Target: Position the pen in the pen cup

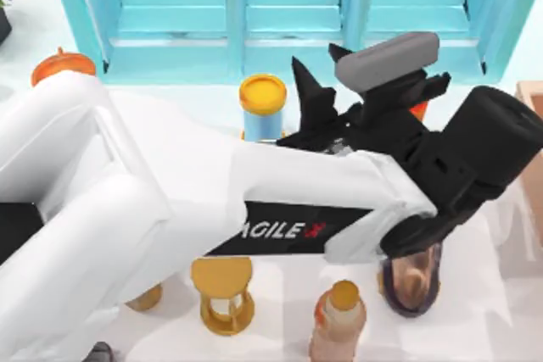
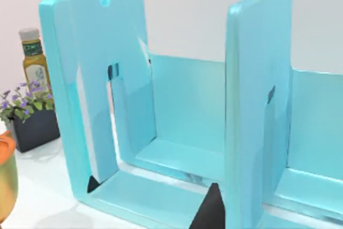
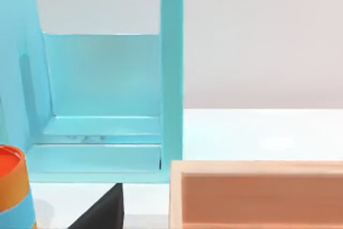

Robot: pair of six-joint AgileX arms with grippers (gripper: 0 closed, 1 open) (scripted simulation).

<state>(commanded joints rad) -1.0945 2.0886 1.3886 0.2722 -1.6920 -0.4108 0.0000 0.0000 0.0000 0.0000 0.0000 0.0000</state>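
Observation:
My left arm reaches across the table from the left. Its gripper [image 1: 318, 65] stands open in front of the teal shelf [image 1: 288, 31], with nothing between its fingers. One of its dark fingertips [image 2: 211, 210] shows before the shelf's middle divider. A rounded holder with a bluish-purple rim and dark inside, the pen cup [image 1: 413, 286], sits near the front, partly under the left arm. The pen is hidden or out of view. A dark fingertip [image 3: 104, 210] of my right gripper shows low before the shelf's right end.
A yellow-lidded blue can [image 1: 263, 106] stands just left of the left gripper, and an orange-and-blue can [image 3: 13, 191] to its right. A peach box [image 3: 257, 194] sits far right. An hourglass [image 1: 222, 292], a bottle [image 1: 339, 324] and an orange-topped object [image 1: 63, 65] stand around.

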